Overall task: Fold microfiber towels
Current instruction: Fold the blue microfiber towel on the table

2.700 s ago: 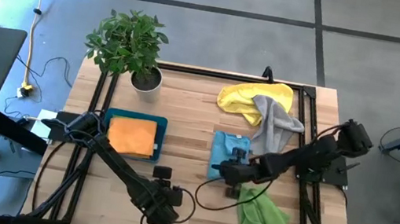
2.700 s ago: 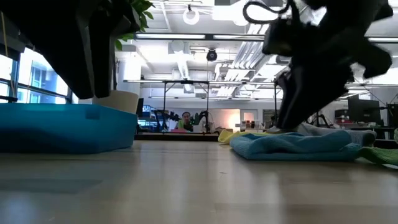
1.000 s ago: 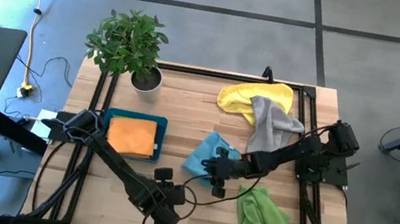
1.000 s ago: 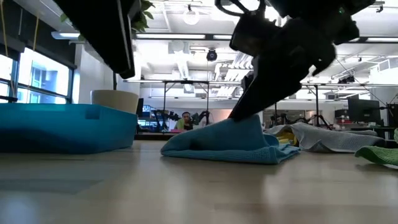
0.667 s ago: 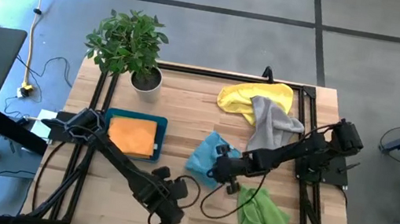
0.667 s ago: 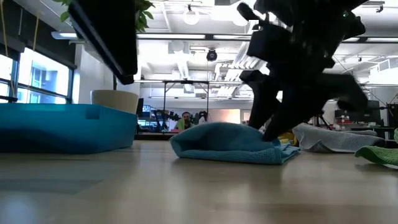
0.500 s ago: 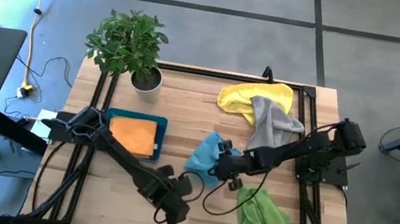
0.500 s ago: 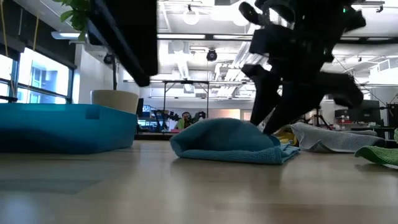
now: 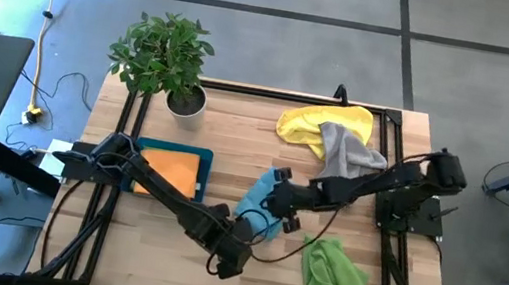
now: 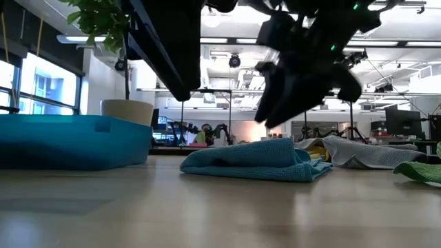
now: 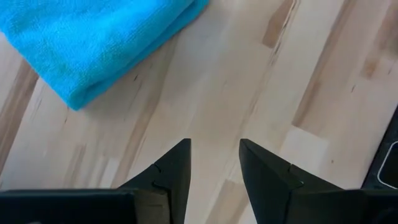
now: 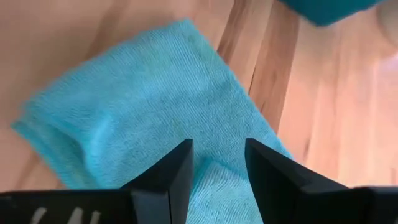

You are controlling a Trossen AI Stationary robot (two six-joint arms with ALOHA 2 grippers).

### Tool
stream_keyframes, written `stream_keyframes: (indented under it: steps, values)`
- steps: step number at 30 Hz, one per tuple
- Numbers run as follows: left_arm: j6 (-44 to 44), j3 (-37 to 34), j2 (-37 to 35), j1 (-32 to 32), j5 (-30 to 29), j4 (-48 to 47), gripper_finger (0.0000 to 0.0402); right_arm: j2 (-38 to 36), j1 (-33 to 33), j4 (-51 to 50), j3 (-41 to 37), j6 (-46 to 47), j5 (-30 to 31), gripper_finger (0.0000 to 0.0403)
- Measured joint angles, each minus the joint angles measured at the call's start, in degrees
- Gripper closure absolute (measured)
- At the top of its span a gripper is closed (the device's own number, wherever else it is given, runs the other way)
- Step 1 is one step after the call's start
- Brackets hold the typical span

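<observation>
Beside the teal tray (image 9: 139,149), the light blue towel (image 9: 257,202) lies folded; the right gripper (image 9: 278,203) hovers over it, the left gripper (image 9: 239,235) just beside it, both parted and empty.

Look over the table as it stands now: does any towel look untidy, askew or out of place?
Yes. The yellow towel and grey towel lie crumpled and overlapping at the far right. The lime green towel sits rumpled near the front edge. The light blue towel lies slanted mid-table. Only the orange towel lies flat, in the teal tray.
</observation>
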Motion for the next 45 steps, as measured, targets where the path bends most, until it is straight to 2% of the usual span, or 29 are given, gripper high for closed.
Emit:
stream_keyframes:
  steps: [6,9,13,16,18,20,23,25,27,30,38,45]
  values:
    - [-1.4,0.0,0.0,-0.6,-0.5,-0.8,0.0275,3.7,-3.8,0.7,0.0,-2.4,-1.3,0.0265]
    - [-1.5,0.0,0.0,-1.2,-0.9,-1.4,0.0275,3.8,-5.4,-2.5,0.0,-2.5,0.5,0.0265]
    - [-1.6,0.0,0.0,-1.7,-1.1,-2.6,0.0275,1.2,-6.0,-17.9,2.0,0.7,6.7,0.0265]
    - [-1.6,0.0,0.0,-1.7,-1.1,-3.0,0.0275,-0.8,-5.8,-32.8,3.7,7.0,7.2,0.0265]
    - [-1.6,0.0,0.0,-1.7,-1.2,-3.3,0.0275,-2.3,-5.4,-38.3,4.4,10.9,7.2,0.0265]
    - [-1.3,0.0,0.0,-1.7,-1.7,-3.5,0.0275,-4.3,-4.6,-36.3,4.8,12.1,7.3,0.0265]
    - [-1.1,0.0,0.0,-1.6,-2.9,-3.4,0.0275,-5.7,-3.4,-24.3,4.8,11.4,6.6,0.0265]
    - [-1.1,0.0,0.0,-1.6,-3.0,-3.4,0.0275,-5.7,-3.0,-15.0,4.8,10.2,3.9,0.0265]
    - [-1.1,0.0,0.0,-1.9,-3.0,-3.6,0.0275,-4.6,-2.9,-7.7,5.0,8.5,0.7,0.0265]
    - [-1.3,0.0,0.0,-2.9,-3.0,-4.3,0.0275,-1.6,-3.2,-2.4,4.9,7.0,0.0,0.0265]
    - [-4.6,0.0,0.0,-5.8,-5.4,-6.1,0.0275,6.2,-5.7,-0.3,4.9,9.7,-0.9,0.0265]
    - [-5.7,0.0,0.0,-7.0,-5.9,-7.8,0.0275,7.4,-6.0,-9.7,4.9,11.0,-1.0,0.0265]
